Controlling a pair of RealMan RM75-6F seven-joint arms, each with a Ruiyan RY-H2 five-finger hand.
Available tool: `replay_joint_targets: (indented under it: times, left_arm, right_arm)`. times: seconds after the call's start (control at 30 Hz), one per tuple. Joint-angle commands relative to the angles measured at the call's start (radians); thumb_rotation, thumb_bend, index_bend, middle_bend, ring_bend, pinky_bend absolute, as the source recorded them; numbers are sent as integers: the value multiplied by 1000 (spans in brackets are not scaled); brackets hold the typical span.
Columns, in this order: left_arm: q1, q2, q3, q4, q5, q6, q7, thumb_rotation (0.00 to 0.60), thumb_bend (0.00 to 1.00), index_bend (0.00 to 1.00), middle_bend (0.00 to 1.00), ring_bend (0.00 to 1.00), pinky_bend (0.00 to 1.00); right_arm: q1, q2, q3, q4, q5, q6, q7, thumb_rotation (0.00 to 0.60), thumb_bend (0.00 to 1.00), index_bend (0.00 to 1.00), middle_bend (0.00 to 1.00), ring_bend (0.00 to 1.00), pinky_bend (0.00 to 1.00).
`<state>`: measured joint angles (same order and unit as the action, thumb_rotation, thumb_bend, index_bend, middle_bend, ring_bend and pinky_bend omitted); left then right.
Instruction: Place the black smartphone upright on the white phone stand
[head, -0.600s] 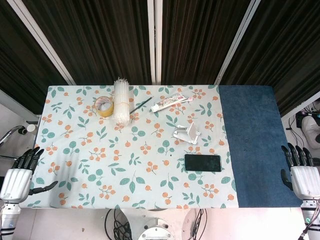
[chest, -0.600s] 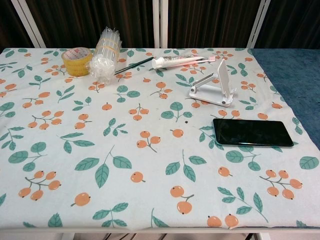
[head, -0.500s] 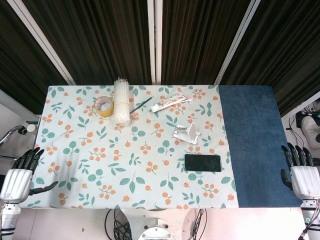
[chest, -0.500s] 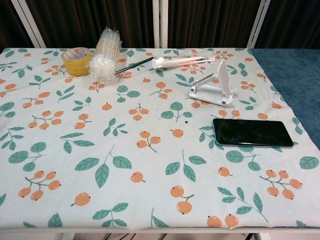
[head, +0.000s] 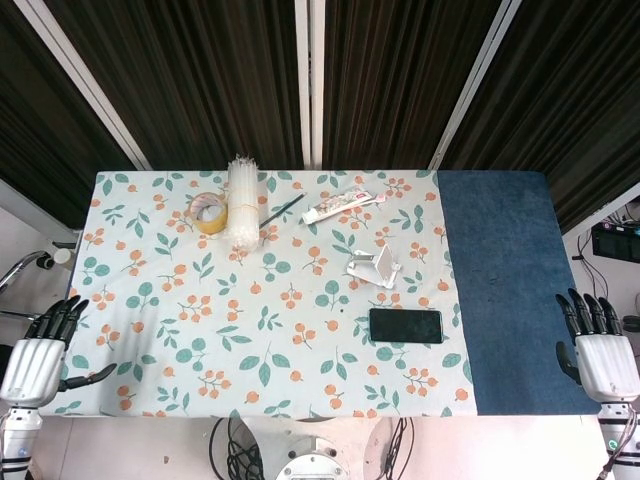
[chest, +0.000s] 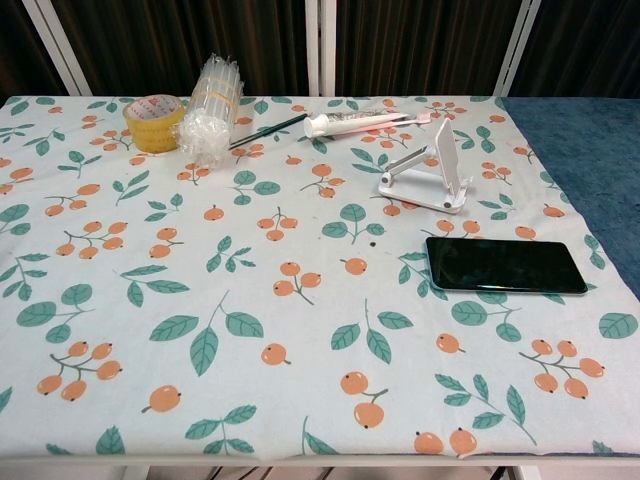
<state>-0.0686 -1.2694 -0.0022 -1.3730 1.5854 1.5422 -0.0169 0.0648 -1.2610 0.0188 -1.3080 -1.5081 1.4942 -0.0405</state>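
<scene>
The black smartphone (head: 405, 325) (chest: 505, 265) lies flat, screen up, on the floral tablecloth, right of the middle. Just behind it stands the white phone stand (head: 375, 266) (chest: 430, 175) with nothing on it. My left hand (head: 35, 353) hangs off the table's front left corner, fingers spread and holding nothing. My right hand (head: 597, 345) hovers beyond the table's front right edge, fingers apart and holding nothing. Neither hand shows in the chest view.
At the back left stand a roll of yellow tape (head: 208, 212) (chest: 154, 121) and a clear bundle of straws (head: 240, 200) (chest: 212, 105). A pen (head: 283, 209) and a tube (head: 342, 206) (chest: 360, 122) lie at the back middle. A blue cloth (head: 505, 270) covers the table's right part.
My right hand has barely moved. The phone, the stand and the left hand have not moved.
</scene>
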Motion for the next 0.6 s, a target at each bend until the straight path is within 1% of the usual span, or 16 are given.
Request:
replay_joint_targets:
  times: [0.03,0.2,0.33,0.5,0.6]
  left_arm:
    - [-5,2,1,-2,-5,-14,-2,280,48,72,57,80,215]
    - [-14,-10,5,16,-7,-35,-11,281,47,73,57,80,215]
    - [-18,-21,12,25,-1,-44,-35,293,48,73,57,79,215]
    - [-21,-35,16,50,0,-50,-64,301,48,72,57,79,216]
    - [-20,-37,22,65,4,-50,-82,303,49,72,57,79,216]
  right_arm:
    - [8,9,-7,-42,-3,-28,-12,600,377,0,0,0,0]
    - [54,20,-13,-123,-27,-98,-32,600,332,0,0,0,0]
    - [99,12,-10,-228,-10,-182,-121,600,306,0,0,0,0]
    - [174,4,7,-377,74,-336,-225,600,301,0,0,0,0]
    - [221,-18,31,-431,130,-395,-319,600,300,0,0,0,0]
